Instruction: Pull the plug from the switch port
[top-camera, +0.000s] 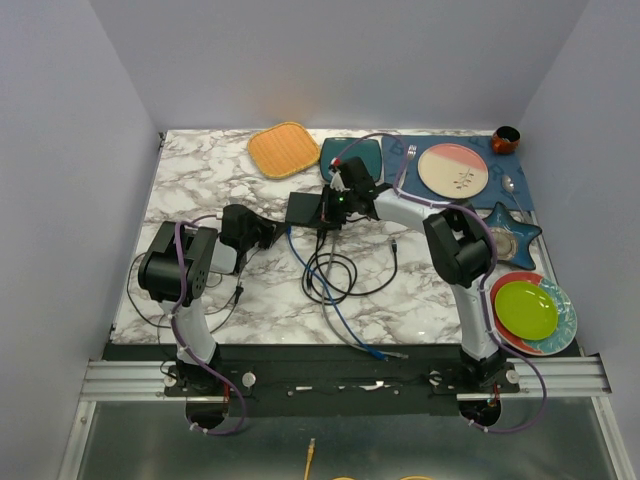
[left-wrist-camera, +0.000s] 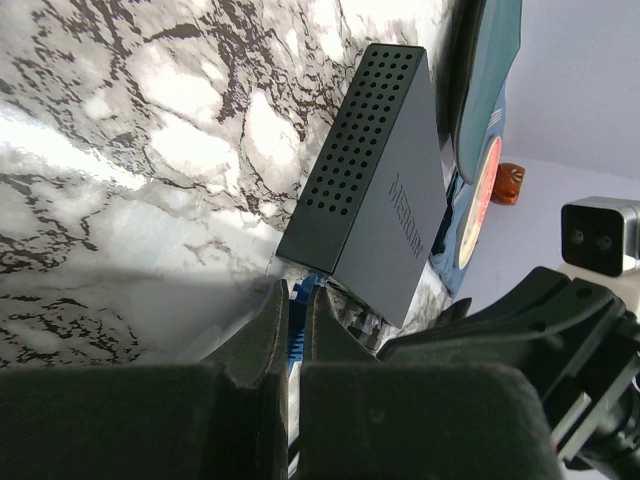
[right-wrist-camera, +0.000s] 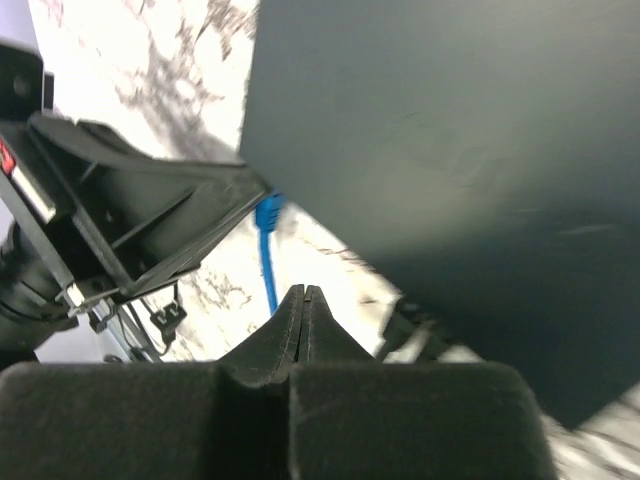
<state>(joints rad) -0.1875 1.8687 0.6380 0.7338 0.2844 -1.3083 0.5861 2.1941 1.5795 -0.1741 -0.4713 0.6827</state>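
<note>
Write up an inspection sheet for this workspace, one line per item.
Surface: marble table, white with grey veins.
Job's things: black switch on the table; blue plug at its edge, seating cannot be told.
Clutter: orange mat, teal square plate, pink plate, brown cup, green plate.
Grippers: left gripper shut on the blue plug; right gripper shut, empty, right by the switch.
Cables: blue cable runs toward the near edge; black cable coiled mid-table.
Surroundings: plain pale walls.

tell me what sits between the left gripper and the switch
Only the blue plug, pinched in the left gripper and reaching the switch; the left wrist view shows it.
</note>
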